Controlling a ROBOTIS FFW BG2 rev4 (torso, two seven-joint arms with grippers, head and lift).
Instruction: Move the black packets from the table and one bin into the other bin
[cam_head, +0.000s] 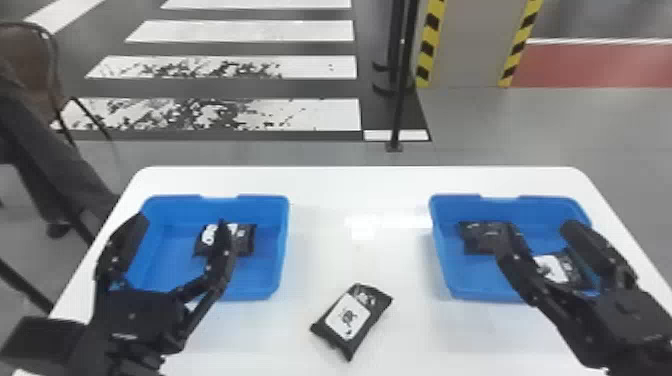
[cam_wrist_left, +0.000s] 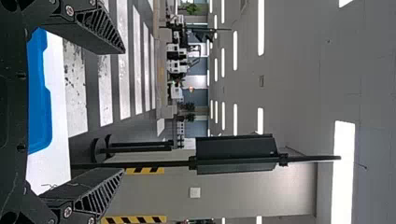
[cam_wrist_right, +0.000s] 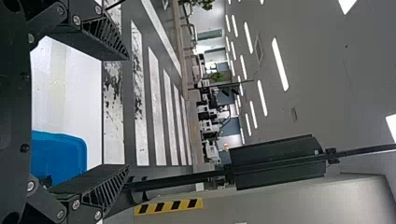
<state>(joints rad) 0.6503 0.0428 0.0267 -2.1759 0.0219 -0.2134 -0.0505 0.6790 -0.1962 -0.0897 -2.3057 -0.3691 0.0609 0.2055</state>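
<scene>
One black packet (cam_head: 348, 318) is laid flat and askew on the near middle of the white worktop (cam_head: 360, 190), between the two pincers and well apart from both. The left pincer (cam_head: 181, 222) is held open over the left bin (cam_head: 281, 250); a second packet (cam_head: 246, 241) is seen partly behind its inner finger. The right pincer (cam_head: 539, 229), also open (fingers spread wide), is held over the right bin (cam_head: 442, 250), where two packets (cam_head: 482, 235) are contained, both partly masked by that arm.

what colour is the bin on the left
The left bin is plain blue, seen best in the head view.
</scene>
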